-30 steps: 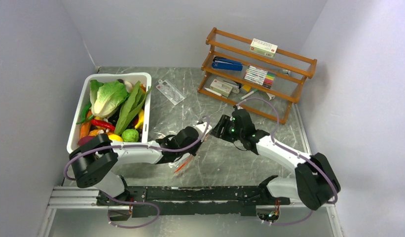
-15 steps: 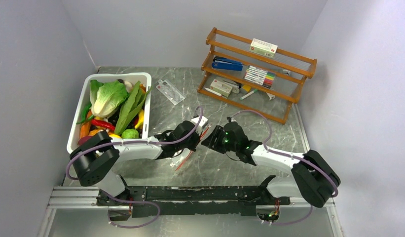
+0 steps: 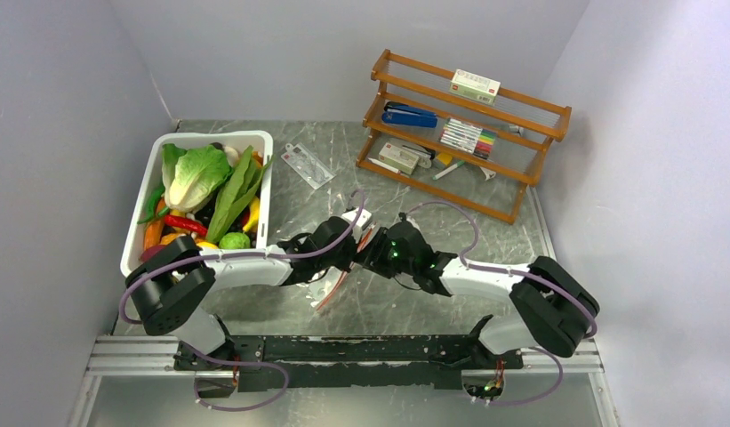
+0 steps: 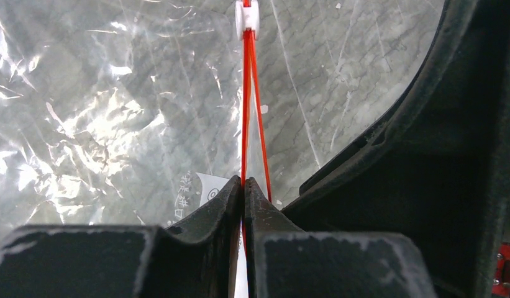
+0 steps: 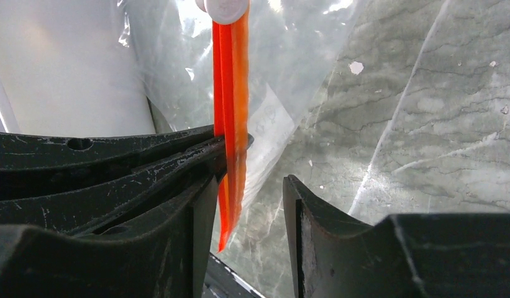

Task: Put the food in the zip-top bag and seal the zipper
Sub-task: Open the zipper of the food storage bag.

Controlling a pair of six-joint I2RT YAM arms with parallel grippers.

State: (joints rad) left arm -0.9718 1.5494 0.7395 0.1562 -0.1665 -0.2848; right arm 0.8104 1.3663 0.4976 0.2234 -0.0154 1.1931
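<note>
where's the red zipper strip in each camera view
Top external: the zipper is a short slanted red-orange line at centre, between the two arms' ends.
Left wrist: it runs straight up from the closed left fingers to the top edge, centre.
Right wrist: upper centre-left, hanging down between the parted right fingers.
Shared landmark: the white slider at the strip's far end, in both wrist views; too small to tell from above.

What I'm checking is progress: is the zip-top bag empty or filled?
Empty, as far as visible: only the table shows through the clear zip-top bag, and the food sits in the white bin.
</note>
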